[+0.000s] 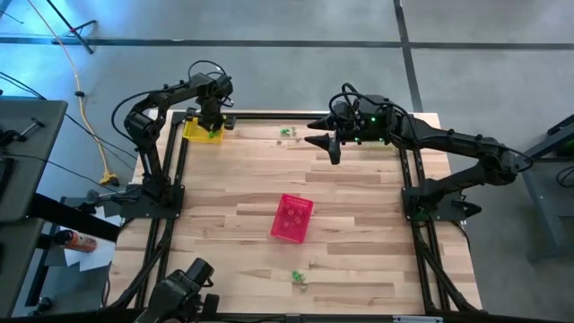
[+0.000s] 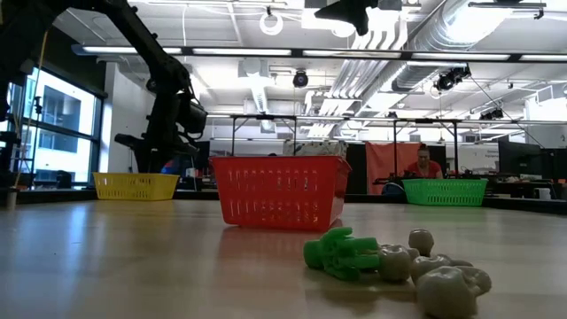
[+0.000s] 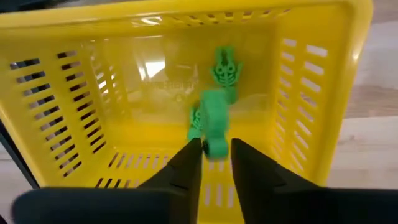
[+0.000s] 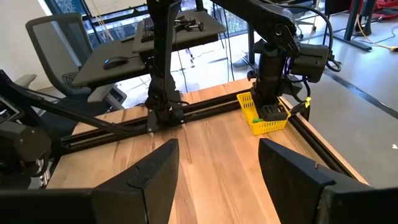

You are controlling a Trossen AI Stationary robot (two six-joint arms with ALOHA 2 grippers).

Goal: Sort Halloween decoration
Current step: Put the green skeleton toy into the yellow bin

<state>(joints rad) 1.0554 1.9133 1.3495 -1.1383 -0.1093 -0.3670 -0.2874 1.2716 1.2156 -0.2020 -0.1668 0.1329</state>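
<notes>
**Green trinket in the yellow basket**

The left tool [image 3: 214, 163] hangs over the yellow basket [image 1: 203, 132] at the far left corner of the counter [image 1: 359, 269]. Its two dark fingers [image 3: 186, 168] stand a little apart. A green trinket [image 3: 214, 118] is dropping into the basket, right at the fingertips and partly between them. I cannot tell if the fingers touch it.

The right tool [image 1: 334, 148] waits above the far edge of the counter, toward the right side. Its fingers are about half open and hold nothing.

A pink basket [image 1: 292, 218] sits near the middle of the counter. A green basket [image 2: 446, 191] shows far back in the low view.

More small trinkets [image 1: 300, 280] lie near the front edge of the counter, some green and some pale. A few others [image 1: 286, 133] lie by the far edge, between the two tools.
</notes>
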